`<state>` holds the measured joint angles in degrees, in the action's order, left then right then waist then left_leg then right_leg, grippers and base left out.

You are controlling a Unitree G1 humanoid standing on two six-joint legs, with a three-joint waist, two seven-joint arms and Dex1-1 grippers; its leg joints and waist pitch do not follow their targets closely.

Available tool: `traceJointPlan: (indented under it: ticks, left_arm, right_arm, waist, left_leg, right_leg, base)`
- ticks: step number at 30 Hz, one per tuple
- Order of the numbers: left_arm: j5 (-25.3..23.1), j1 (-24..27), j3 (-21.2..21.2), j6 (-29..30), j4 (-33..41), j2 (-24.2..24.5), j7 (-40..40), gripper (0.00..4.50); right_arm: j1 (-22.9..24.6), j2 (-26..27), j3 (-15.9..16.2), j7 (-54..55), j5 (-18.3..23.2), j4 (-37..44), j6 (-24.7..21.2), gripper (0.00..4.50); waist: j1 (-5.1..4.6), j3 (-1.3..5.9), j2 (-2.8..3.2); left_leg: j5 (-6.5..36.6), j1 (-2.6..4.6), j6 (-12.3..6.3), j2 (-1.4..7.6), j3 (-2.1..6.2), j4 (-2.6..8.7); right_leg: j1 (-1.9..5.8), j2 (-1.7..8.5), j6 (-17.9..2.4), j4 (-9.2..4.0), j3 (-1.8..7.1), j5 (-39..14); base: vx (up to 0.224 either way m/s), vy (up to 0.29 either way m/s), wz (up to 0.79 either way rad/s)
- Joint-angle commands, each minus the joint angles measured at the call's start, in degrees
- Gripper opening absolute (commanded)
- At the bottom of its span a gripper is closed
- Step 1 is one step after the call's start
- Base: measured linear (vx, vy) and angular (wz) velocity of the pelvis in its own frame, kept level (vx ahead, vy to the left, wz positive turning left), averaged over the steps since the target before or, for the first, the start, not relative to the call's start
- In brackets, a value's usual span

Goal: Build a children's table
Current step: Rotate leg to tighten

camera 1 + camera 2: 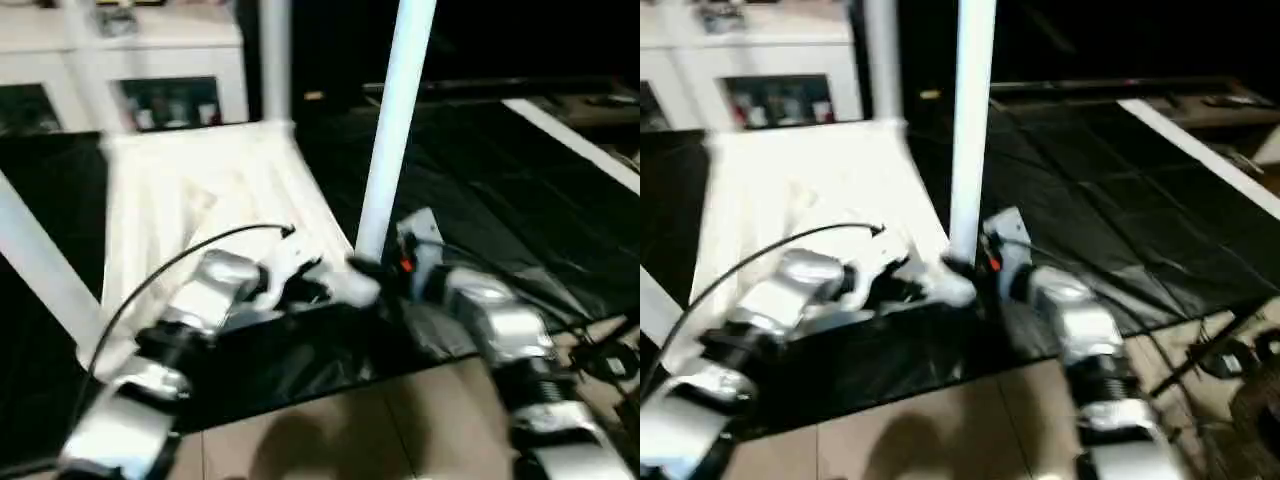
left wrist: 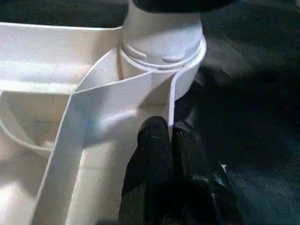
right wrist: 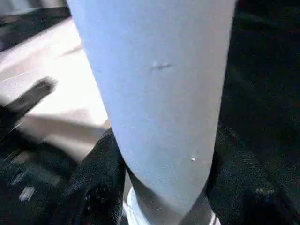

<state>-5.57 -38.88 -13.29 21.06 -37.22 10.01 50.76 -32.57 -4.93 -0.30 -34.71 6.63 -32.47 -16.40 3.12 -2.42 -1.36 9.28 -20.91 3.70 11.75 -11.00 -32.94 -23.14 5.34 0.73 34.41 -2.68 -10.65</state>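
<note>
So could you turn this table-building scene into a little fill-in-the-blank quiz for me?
1. The table top lies upside down on a ____ sheet.
2. The right gripper has its fingers on either side of a white table ____.
3. The left gripper's fingers are pressed ____, beside the socket holding that leg.
4. Behind the table stands a white ____ with glass doors.

Missing words: black; leg; together; cabinet

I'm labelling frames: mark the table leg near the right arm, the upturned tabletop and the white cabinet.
table leg (image 1: 392, 130), left eye view, mid shaft.
tabletop (image 1: 200, 200), left eye view, ribbed underside.
white cabinet (image 1: 150, 45), left eye view, top front.
</note>
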Motion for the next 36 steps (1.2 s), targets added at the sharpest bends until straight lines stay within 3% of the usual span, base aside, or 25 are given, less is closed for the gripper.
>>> traceJointPlan:
  ticks: [1,4,7,12,16,21,27,29,36]
  left_arm:
    - [2.1,-1.4,-0.6,0.7,2.8,-6.6,-4.2,0.00]
    - [1.6,-1.5,-0.4,1.6,3.5,-7.5,-5.9,0.00]
    - [1.3,-1.2,-0.4,1.5,4.4,-6.8,-6.0,0.00]
    - [1.4,0.1,-1.1,-1.1,5.4,-3.3,-1.7,0.00]
    - [1.2,0.3,-2.1,-2.6,5.9,-0.5,2.7,0.00]
    - [1.6,0.2,-3.8,-8.1,4.7,3.9,11.6,0.00]
    - [1.8,0.0,-5.7,-14.9,3.0,6.6,18.9,0.00]
    - [0.6,-0.3,-9.1,-19.3,2.1,9.8,25.6,0.00]
    - [-0.3,-0.5,-11.2,-23.1,2.0,12.2,31.4,0.00]
  right_arm:
    - [-1.4,6.8,5.0,2.5,-0.2,-2.9,-2.6,2.02]
    - [-1.7,7.4,6.4,4.2,-3.0,-2.8,-0.3,2.02]
    - [-1.2,7.6,6.1,3.8,-2.9,-2.1,0.1,2.64]
    - [0.5,4.8,4.9,0.9,-1.4,-0.9,1.7,3.07]
    - [2.7,0.9,5.7,-9.1,0.4,1.8,4.3,3.43]
    - [4.0,-6.4,6.1,-23.7,3.5,4.8,5.1,3.88]
    - [2.3,-10.9,6.4,-32.7,4.6,3.4,5.6,4.44]
    - [0.5,-14.7,7.7,-42.3,6.1,2.6,3.4,4.44]
    - [-1.2,-16.6,9.6,-48.3,5.9,0.8,3.9,4.44]
  waist:
    - [-0.06,2.71,-0.11]
    - [-0.17,2.97,0.03]
    - [-0.10,3.06,-0.02]
    - [0.14,3.23,0.01]
    - [0.41,3.33,0.27]
    - [1.14,3.68,0.36]
    - [2.74,3.56,0.30]
    - [3.11,3.56,0.20]
    - [4.15,3.60,0.12]
  left_leg:
    - [23.8,0.74,2.03,0.85,1.45,4.53]
    - [23.0,0.72,1.87,0.94,1.29,4.60]
    - [20.5,0.49,0.56,0.92,0.90,4.55]
    - [18.2,0.34,-0.46,0.86,0.62,4.36]
    - [16.1,0.39,-1.20,1.01,0.46,4.18]
    - [11.1,0.41,-3.58,1.18,0.27,3.65]
    - [11.4,0.66,-3.09,1.63,-0.04,3.60]
    - [12.5,0.70,-3.14,1.66,0.00,3.60]
    - [12.4,0.89,-1.71,1.79,-0.08,3.58]
  right_leg:
    - [1.27,2.62,-6.6,-6.11,1.10,-30.1]
    - [1.40,2.44,-7.5,-5.77,1.26,-25.7]
    - [1.70,2.21,-9.5,-5.15,1.67,-18.5]
    - [2.06,2.29,-10.3,-4.93,1.78,-15.8]
    - [2.28,2.27,-11.3,-4.74,1.75,-12.4]
    - [2.75,2.08,-15.0,-3.45,1.60,-2.7]
    - [2.65,2.30,-15.8,-3.22,1.55,-4.3]
    - [2.65,2.27,-15.7,-3.26,1.46,-5.5]
    - [2.36,2.52,-15.5,-3.02,1.58,-6.1]
  base:
    - [0.000,0.000,0.00]
    - [0.000,0.000,0.00]
    - [0.000,0.000,0.00]
    - [0.000,0.000,0.00]
    - [0.000,0.000,0.00]
    - [0.000,0.000,0.00]
    - [0.000,0.000,0.00]
    - [0.000,0.000,0.00]
    - [0.000,0.000,0.00]
